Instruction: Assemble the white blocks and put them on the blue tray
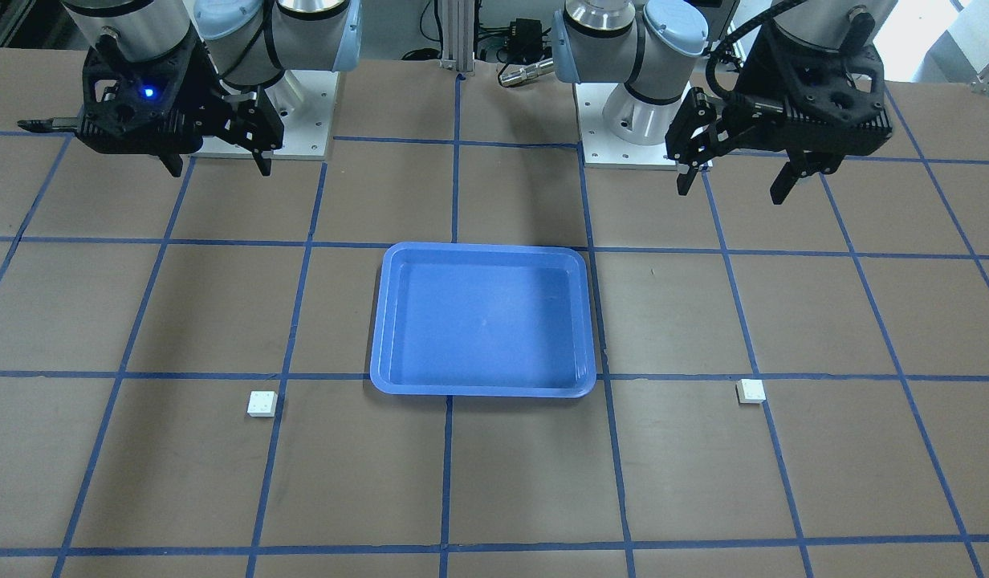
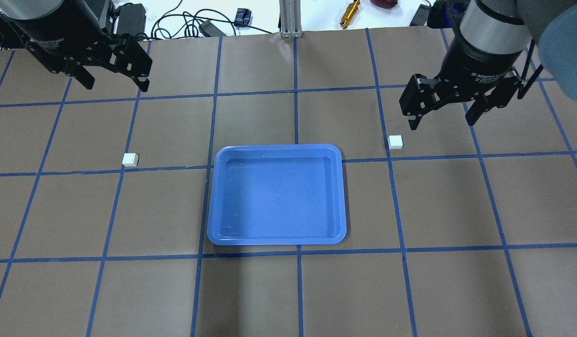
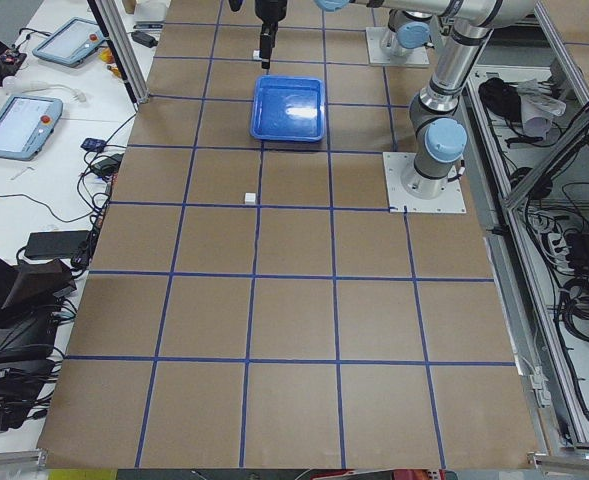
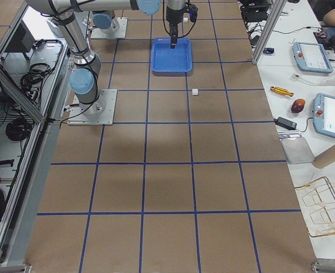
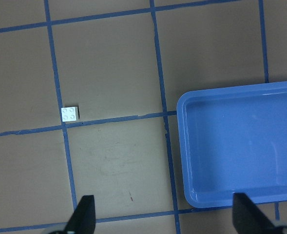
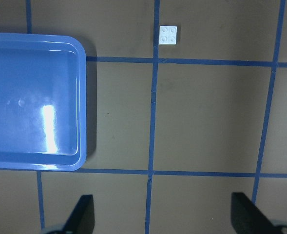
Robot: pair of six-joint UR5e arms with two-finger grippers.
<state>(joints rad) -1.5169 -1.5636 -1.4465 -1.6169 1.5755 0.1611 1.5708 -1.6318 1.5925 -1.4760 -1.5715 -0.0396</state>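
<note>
At the centre of the overhead view, the blue tray (image 2: 277, 196) is seen lying flat on the brown table (image 2: 288, 290). The first white block (image 2: 130, 159) is found at the middle left of that view, on the table just above a horizontal blue tape line (image 2: 166, 168), and well apart from the tray's left rim. The second white block (image 2: 395, 142) is set on the table to the upper right of the tray, near its top right corner but not touching it. The two blocks are unjoined, with the tray between them.

The left gripper (image 2: 115, 85) is seen in the upper left corner of the overhead view, its jaws spread wide. The right gripper (image 2: 443, 122) is seen in the upper right, jaws likewise spread wide. In the picture it is placed just above and to the right of the second block, and it appears to hang clear of the table, though its height cannot be judged surely.

In the left wrist view, the first block is shown at the middle left, studs up, with the tray filling the right side. In the right wrist view, the second block is shown at the top centre, studs up, with the tray at the left.
</note>
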